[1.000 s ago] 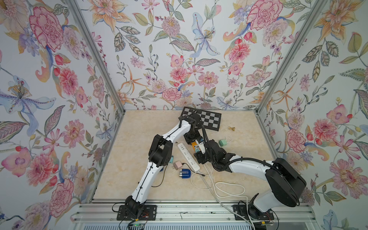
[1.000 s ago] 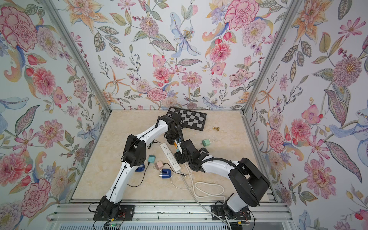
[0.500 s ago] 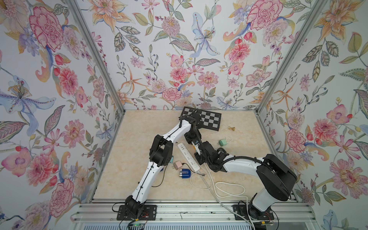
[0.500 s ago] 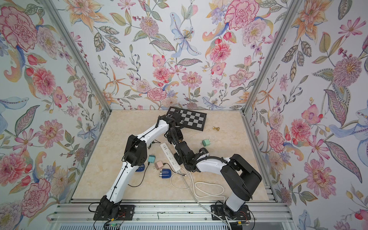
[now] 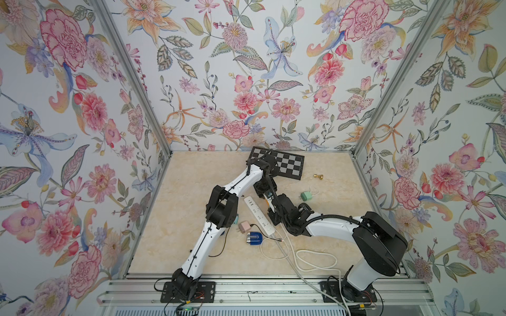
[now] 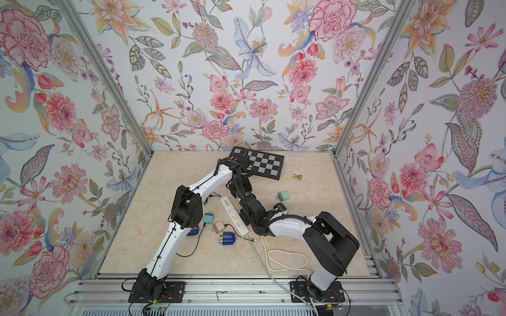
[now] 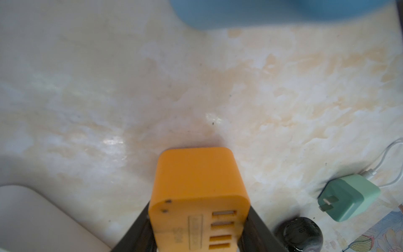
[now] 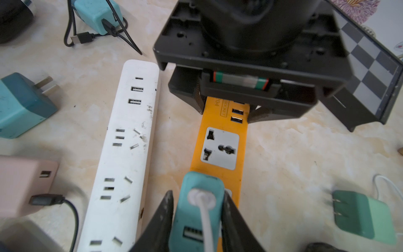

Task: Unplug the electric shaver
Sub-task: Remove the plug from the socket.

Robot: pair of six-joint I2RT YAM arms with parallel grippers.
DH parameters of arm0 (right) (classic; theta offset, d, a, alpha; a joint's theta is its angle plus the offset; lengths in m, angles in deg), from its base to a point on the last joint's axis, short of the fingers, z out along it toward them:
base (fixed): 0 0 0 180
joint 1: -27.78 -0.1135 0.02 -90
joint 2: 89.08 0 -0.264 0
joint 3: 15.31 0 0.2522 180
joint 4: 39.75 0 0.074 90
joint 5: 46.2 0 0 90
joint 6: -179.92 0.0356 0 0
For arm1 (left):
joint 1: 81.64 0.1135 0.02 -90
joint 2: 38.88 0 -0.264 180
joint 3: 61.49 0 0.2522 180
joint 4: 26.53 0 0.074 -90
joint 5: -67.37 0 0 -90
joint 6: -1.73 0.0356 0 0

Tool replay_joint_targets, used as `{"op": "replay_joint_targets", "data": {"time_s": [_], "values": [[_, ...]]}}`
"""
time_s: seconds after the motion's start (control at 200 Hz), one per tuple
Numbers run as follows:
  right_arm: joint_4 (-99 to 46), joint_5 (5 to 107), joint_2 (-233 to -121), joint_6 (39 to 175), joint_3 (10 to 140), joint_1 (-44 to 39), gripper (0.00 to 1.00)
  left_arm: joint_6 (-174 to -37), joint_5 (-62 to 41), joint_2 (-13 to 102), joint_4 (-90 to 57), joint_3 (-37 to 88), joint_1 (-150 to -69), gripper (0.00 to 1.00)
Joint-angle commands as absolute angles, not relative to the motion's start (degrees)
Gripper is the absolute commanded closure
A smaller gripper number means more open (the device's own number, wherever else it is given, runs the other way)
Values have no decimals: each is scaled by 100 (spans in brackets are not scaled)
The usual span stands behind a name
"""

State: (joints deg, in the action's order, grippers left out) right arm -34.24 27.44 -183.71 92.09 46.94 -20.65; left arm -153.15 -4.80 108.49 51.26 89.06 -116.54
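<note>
A teal plug (image 8: 199, 209) with a white cord stands in the orange power strip (image 8: 220, 139). My right gripper (image 8: 198, 196) is shut on it, one finger against each side. My left gripper (image 7: 198, 229) is shut on the far end of the orange power strip (image 7: 196, 185), pinning it to the table. In both top views the two grippers (image 5: 267, 191) (image 5: 272, 210) meet beside the white power strip (image 5: 258, 214). A blue and silver device, apparently the electric shaver (image 5: 254, 237) (image 6: 226, 238), lies near that strip's front end, next to a thin white cord.
A pink adapter (image 5: 244, 227), a teal adapter (image 6: 208, 219) and a green adapter (image 5: 306, 196) lie loose around the strips. A chessboard (image 5: 284, 164) lies flat near the back wall, with a gold chess piece (image 5: 318, 176) nearby. White cables (image 5: 315, 260) loop toward the front edge.
My right gripper has closed on the teal plug. The left gripper has kept its hold on the strip's end.
</note>
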Motion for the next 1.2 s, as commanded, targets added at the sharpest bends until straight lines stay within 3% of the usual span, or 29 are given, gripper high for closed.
{"op": "replay_joint_targets", "data": {"time_s": [0.0,0.35,0.67,0.931,0.956,1.016,1.196], "values": [[-3790,3157,-18185,9529,4653,-1966,89,-15278,-397,11207,5395,8900,-11715,68],[-3698,2021,-18219,8552,4957,-2711,93,-15270,-301,11273,5463,8905,-11734,68],[-3670,3050,-17913,9300,4816,-1962,95,-15211,-313,11268,5470,8849,-11759,69],[-3452,2211,-18204,8623,5250,-2798,97,-15278,-232,11317,5347,8834,-11785,69],[-3458,2104,-18217,8637,5250,-2849,97,-15285,-226,11317,5342,8825,-11785,75],[-3543,1921,-18201,8666,5201,-2955,98,-15287,-192,11322,5317,8810,-11791,76],[-3565,2465,-17903,9151,4981,-2516,98,-15287,-164,11295,5300,8717,-11802,76]]}}
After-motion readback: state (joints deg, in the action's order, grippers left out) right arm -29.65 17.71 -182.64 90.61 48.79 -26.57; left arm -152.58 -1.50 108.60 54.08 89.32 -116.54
